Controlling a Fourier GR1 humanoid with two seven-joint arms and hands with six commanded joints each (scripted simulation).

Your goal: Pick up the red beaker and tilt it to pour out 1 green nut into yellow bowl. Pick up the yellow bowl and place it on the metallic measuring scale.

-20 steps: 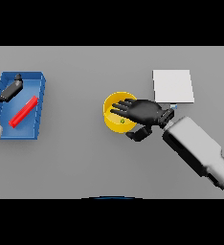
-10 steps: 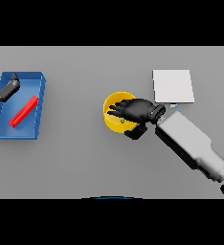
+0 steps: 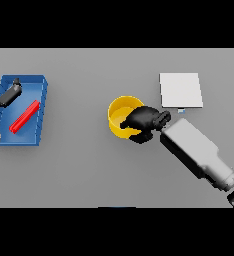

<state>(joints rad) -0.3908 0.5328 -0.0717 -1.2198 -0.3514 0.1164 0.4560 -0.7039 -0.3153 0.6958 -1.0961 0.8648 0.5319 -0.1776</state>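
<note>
The right hand (image 3: 145, 121) has its fingers curled over the near rim of the yellow bowl (image 3: 120, 116), probably light, stiff and slick, left of the scale (image 3: 181, 90).

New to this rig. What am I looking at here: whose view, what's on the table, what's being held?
This is the view from a humanoid robot's head, looking down at its grey table. Its right hand has its fingers curled over the rim of a yellow bowl. Beyond it lies a pale square plate, the measuring scale. On the left, a blue tray holds a red beaker lying on its side, and the left hand rests over the tray's corner, holding nothing.
</note>
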